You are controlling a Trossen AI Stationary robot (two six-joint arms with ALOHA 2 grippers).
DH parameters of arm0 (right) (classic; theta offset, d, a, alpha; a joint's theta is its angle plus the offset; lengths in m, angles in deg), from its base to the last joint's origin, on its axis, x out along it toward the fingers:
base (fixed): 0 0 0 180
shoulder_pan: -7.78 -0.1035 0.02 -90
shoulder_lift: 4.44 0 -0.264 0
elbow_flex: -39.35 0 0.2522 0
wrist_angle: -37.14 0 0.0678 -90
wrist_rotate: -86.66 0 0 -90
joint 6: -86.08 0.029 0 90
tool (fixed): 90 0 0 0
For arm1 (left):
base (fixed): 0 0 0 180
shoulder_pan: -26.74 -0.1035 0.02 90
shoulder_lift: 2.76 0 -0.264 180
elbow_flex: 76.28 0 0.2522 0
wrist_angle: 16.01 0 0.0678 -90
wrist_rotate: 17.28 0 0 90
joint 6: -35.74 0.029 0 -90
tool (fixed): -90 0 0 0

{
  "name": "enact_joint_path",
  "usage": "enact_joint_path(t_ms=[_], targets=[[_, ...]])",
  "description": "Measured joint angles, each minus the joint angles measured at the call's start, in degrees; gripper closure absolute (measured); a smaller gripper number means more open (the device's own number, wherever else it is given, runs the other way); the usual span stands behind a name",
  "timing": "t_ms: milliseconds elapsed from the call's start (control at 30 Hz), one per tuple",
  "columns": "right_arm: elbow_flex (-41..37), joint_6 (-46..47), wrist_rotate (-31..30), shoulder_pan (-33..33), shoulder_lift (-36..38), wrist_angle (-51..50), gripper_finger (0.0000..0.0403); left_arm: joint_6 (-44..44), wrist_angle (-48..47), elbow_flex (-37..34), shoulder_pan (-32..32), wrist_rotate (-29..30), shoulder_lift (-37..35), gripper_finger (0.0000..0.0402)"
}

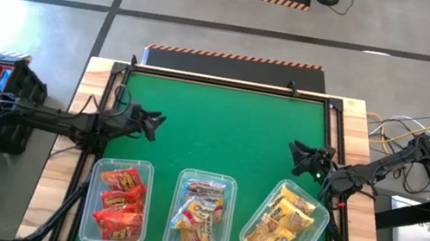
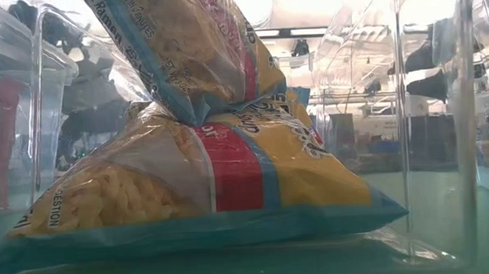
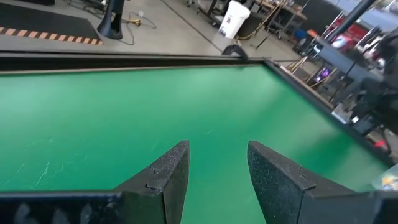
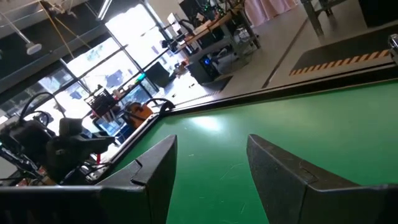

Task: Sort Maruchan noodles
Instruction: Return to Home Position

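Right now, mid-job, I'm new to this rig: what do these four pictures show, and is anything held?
It is a robot with two dark arms at a green table. The overhead picture shows the left arm and right arm above it, and three clear bins along one edge: red packets in the left bin, yellow-pink packets in the middle bin, yellow packets in the right bin. The table-level picture looks through clear plastic at noodle packets close up. The other two look from each wrist: the left fingers and right fingers are open and hold nothing.
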Motion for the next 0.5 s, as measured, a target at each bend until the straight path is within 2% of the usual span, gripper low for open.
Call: enact_joint_path(t_ms=[333,500], targets=[[0.0,0.0,0.0,0.0,0.0,0.0,0.022,0.0,0.0,0.0,0.0,0.0,4.8,0.0255],[0.0,0.0,0.0,0.0,0.0,0.0,0.022,0.0,-0.1,-1.2,0.0,-0.1,1.7,0.0255]])
